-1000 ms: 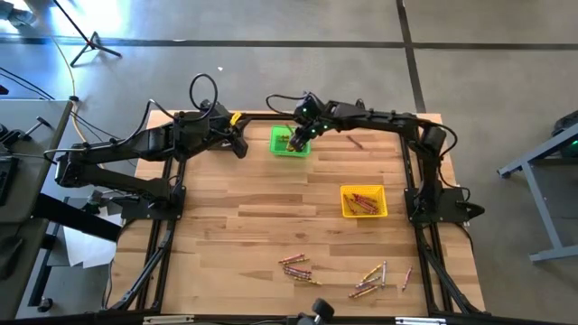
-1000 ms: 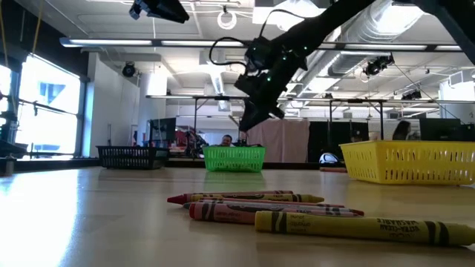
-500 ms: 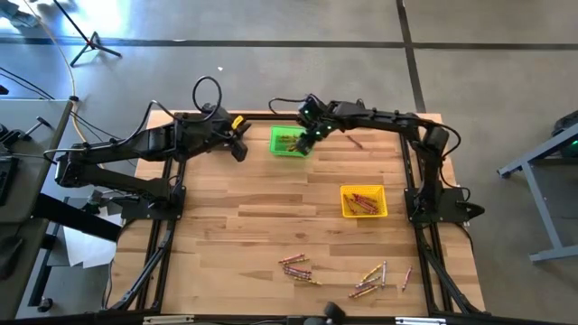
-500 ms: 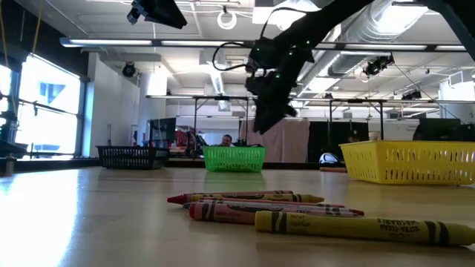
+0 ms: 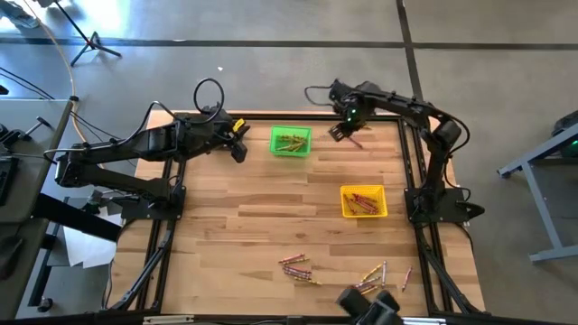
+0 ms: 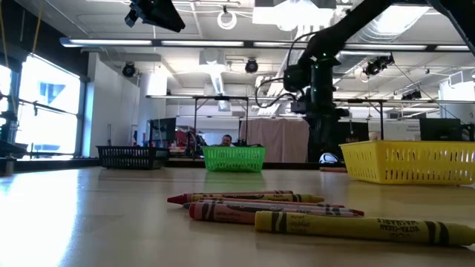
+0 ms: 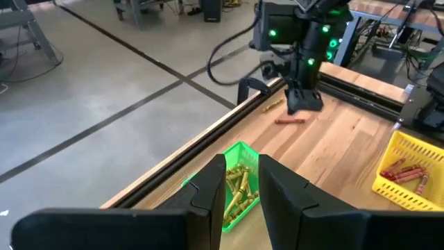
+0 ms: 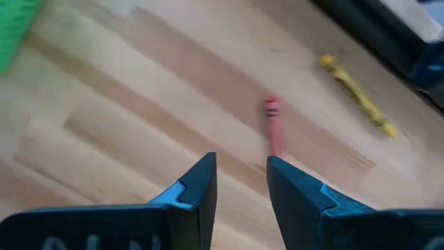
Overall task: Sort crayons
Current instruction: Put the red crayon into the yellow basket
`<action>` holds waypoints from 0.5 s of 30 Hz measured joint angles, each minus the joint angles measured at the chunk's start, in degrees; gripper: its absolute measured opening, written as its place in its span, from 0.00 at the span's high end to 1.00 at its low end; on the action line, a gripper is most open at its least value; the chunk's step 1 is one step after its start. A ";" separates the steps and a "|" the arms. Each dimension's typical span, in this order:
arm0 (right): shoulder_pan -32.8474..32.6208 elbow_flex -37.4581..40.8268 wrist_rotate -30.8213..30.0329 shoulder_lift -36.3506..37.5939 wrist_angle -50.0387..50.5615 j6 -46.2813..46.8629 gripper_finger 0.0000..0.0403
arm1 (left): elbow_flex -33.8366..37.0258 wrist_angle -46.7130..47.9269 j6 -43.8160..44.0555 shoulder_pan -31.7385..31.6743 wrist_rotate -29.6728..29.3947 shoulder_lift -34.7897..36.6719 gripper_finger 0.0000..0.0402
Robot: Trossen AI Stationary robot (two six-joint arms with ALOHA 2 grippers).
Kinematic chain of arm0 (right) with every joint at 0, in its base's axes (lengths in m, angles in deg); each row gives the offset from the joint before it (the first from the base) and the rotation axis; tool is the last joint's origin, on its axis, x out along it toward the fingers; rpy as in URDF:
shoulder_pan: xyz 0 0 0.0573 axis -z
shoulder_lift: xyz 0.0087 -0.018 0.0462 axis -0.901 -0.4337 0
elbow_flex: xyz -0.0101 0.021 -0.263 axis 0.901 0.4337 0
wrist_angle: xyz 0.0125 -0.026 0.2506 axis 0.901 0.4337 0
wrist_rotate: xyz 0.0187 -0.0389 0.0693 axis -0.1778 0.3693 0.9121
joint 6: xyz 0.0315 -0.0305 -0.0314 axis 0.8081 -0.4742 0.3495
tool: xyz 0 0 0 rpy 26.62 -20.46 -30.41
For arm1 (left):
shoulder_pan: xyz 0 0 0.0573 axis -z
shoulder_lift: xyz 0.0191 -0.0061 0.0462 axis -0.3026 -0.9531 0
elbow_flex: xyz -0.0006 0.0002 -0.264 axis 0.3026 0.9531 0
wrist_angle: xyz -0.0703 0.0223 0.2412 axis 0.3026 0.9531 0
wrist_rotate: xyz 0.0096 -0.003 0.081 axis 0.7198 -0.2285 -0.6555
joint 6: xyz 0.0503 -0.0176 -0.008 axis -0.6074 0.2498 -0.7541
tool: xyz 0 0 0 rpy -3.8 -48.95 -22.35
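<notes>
Crayons, small thin wax sticks in paper wrappers, lie in several places on the pale wooden plank table (image 5: 271, 217). One reddish crayon (image 8: 272, 126) and one yellow-gold crayon (image 8: 355, 87) lie loose near the table's far edge, between the small square green plastic mesh bin (image 5: 290, 141) and the right arm's base; in the right wrist view the reddish one lies just ahead of the fingertips, with the yellow-gold one a little beyond it. The right gripper (image 5: 340, 132) hovers over that spot, its two dark fingers (image 8: 201, 182) parted with nothing between them.

The green bin holds a handful of yellow-gold crayons (image 7: 238, 186). The small square yellow plastic mesh bin (image 5: 364, 201), nearer the table's right side, holds reddish crayons (image 7: 404, 169). Two loose clusters lie near the front edge: a mostly reddish group (image 5: 296, 267) and, to its right, a mixed group (image 5: 372, 279). In the low view these sit close to the camera, and a yellow crayon (image 6: 364, 227) at the front carries dark printing too blurred to read.

The left gripper (image 5: 237, 143) waits just left of the green bin, fingers (image 7: 211, 189) apart and empty. A black mesh bin (image 6: 129, 156) shows at the table's far side in the low view. Nothing lies between the right gripper and the reddish crayon.
</notes>
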 joint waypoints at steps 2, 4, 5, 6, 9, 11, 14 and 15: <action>1.87 0.00 0.04 -0.02 0.19 0.06 0.72 | 0.00 0.00 0.01 0.00 0.00 0.00 0.82; 3.37 0.00 0.25 -0.02 0.28 0.35 0.72 | 0.00 0.00 0.04 0.00 0.00 0.00 0.82; 4.00 0.00 0.47 -0.04 0.51 0.08 0.72 | 0.00 0.00 0.04 0.00 0.00 0.00 0.82; 4.51 0.00 0.78 -0.16 0.88 -0.39 0.72 | 0.00 0.00 0.09 0.01 0.00 0.00 0.82; 5.46 0.00 1.51 -1.34 2.62 -2.61 0.72 | 0.00 -0.02 1.33 0.41 -0.02 0.00 0.82; 5.67 0.00 1.40 -2.63 3.22 -3.53 0.72 | 0.00 -0.02 1.46 0.75 -0.01 0.00 0.82; 5.69 0.00 -0.09 -4.61 2.91 -4.90 0.72 | 0.00 -0.03 1.46 1.65 -0.02 0.00 0.82; 5.69 0.00 -0.74 -5.24 2.65 -5.38 0.72 | 0.00 -0.02 1.46 1.90 -0.02 0.00 0.82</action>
